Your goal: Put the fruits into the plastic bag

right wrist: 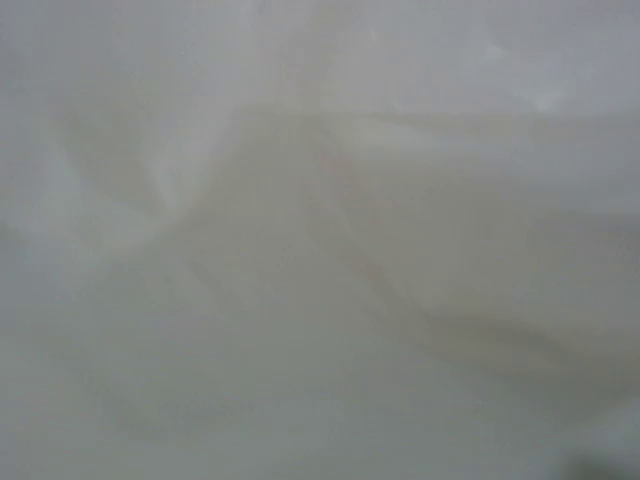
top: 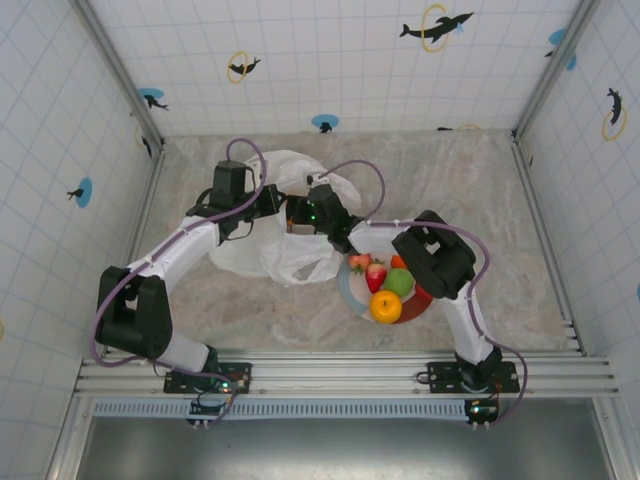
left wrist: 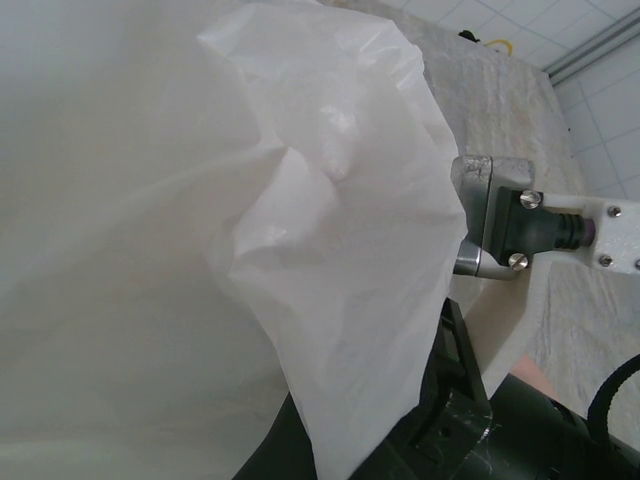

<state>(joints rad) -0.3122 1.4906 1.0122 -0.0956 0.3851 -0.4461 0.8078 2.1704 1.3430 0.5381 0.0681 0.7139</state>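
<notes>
White film: the plastic bag (top: 275, 255) lies crumpled mid-table, just left of the plate (top: 343, 290). In the left wrist view its folds hang close to the lens.
Left gripper (top: 268, 203): clenched, and we judge it pinches the bag's rim to hold the mouth up (the fingers themselves are hidden under film).
Right gripper (top: 305, 212): reaching into the bag's mouth. Its jaws are parted wide, but we cannot tell whether it carries anything.
Fruits: a strawberry (top: 376, 276), a green apple (top: 400, 282) and an orange (top: 385, 307) sit bunched on the plate with a few others, so we judge much of the job undone.
Risk, film: the thin plastic may snag on the right fingers as they pull out, dragging the bag or tearing the rim from the left pinch. The mouth would then collapse.
Risk, fruit: a round one let go near the rim could roll back out.
Risk, plate: the right arm's elbow hangs over the plate, and a low sweep could knock fruits off.
</notes>
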